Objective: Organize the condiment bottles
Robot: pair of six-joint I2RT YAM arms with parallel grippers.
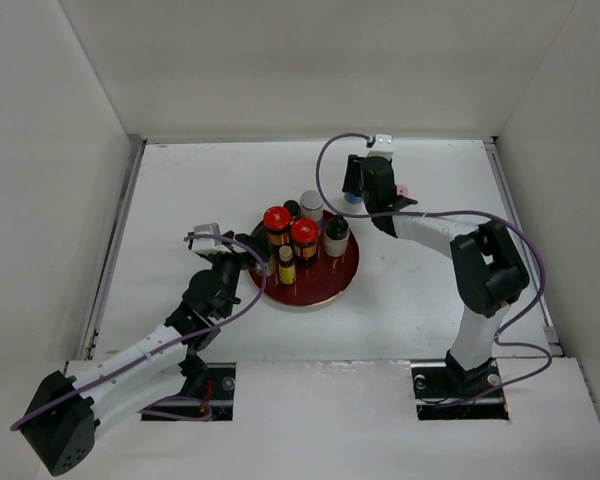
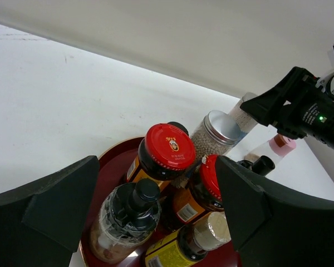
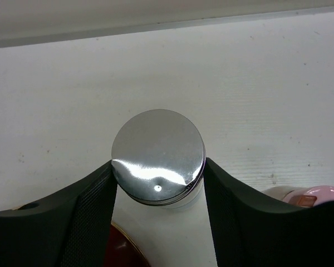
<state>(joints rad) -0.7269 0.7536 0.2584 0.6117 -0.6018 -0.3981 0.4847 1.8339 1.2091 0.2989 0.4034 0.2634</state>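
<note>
Several condiment bottles stand on the dark-red plate: two red-lidded jars, a yellowish bottle, a black-capped white bottle and a white jar. My left gripper is open at the plate's left edge. In the left wrist view its jaws stand wide around a black-capped bottle, a red-lidded jar and the yellowish bottle. My right gripper is shut on a white-and-blue cylinder with a silver lid, beyond the plate's far right rim.
A pink-capped bottle stands on the table right of my right gripper and shows in the right wrist view. A silver-lidded peppercorn jar stands at the plate's far side. White walls enclose the table on three sides.
</note>
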